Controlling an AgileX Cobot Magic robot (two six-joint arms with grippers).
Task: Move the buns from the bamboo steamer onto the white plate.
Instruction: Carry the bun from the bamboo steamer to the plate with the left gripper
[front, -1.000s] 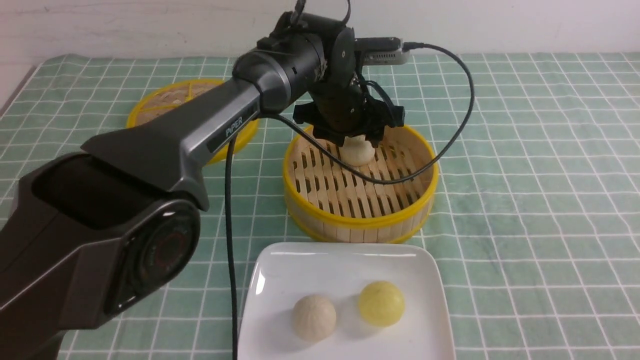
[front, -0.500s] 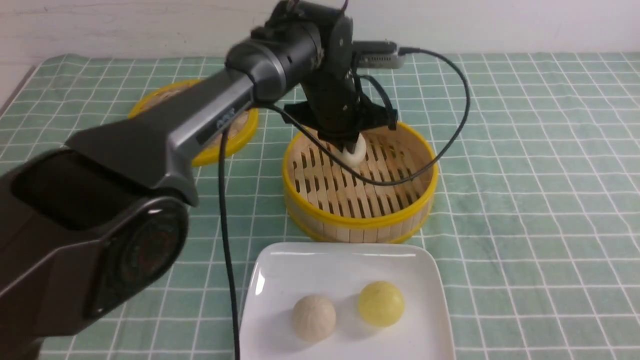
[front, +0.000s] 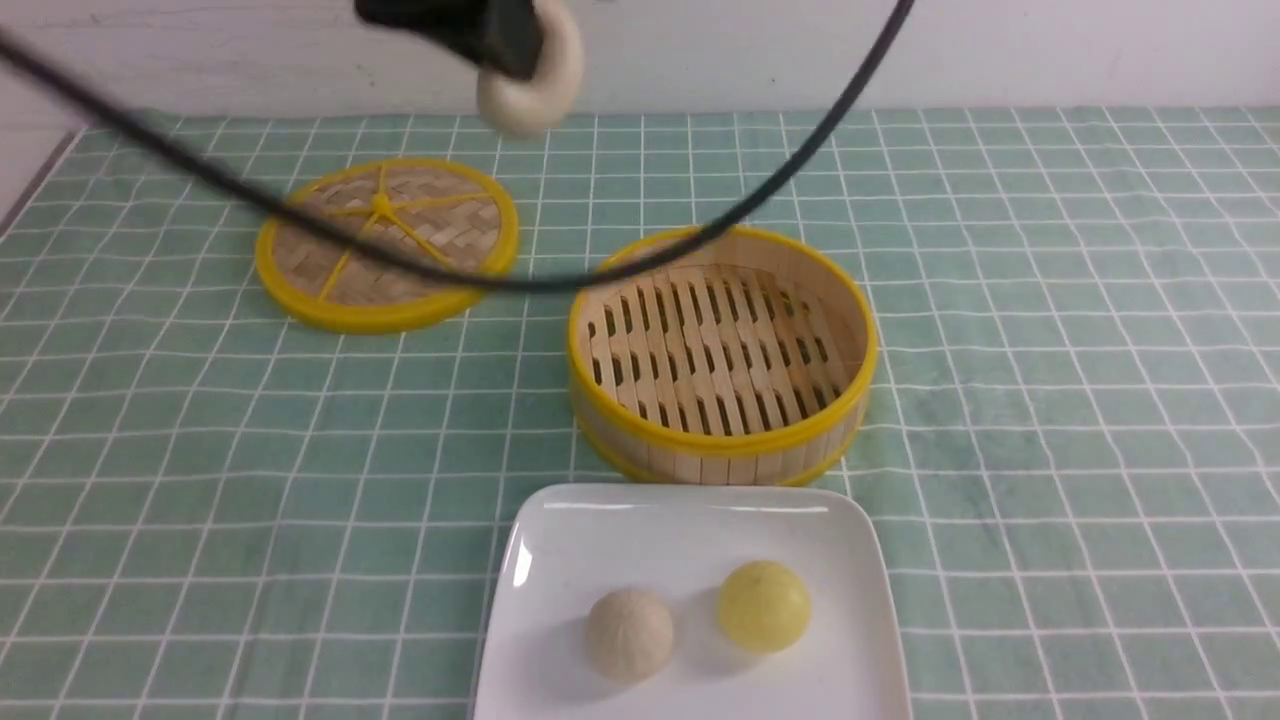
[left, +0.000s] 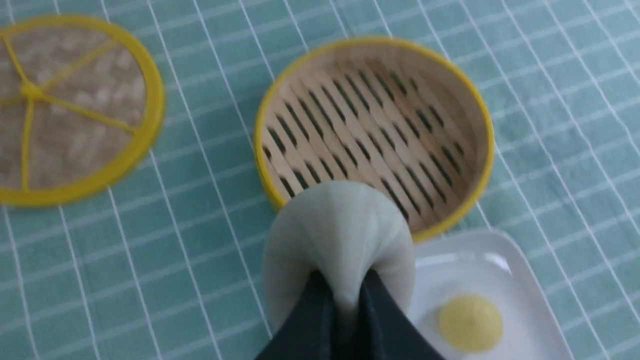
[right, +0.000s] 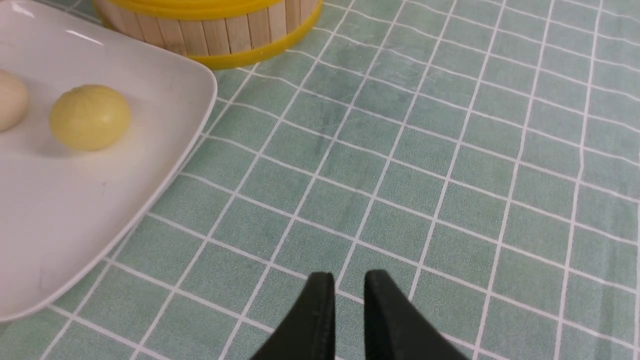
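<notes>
Green checked cloth, white wall | left jaws clenched on bun | right jaws slightly parted, empty

Two off-white buns, one yellow bun, one bamboo steamer, one woven lid, one white plate

The front view looks forward and down over the counter from the robot's side, fairly far back. The left wrist view looks steeply down from high above the bamboo steamer. The right wrist view sits low, close beside the white plate. All 3 share steamer and plate.
</notes>
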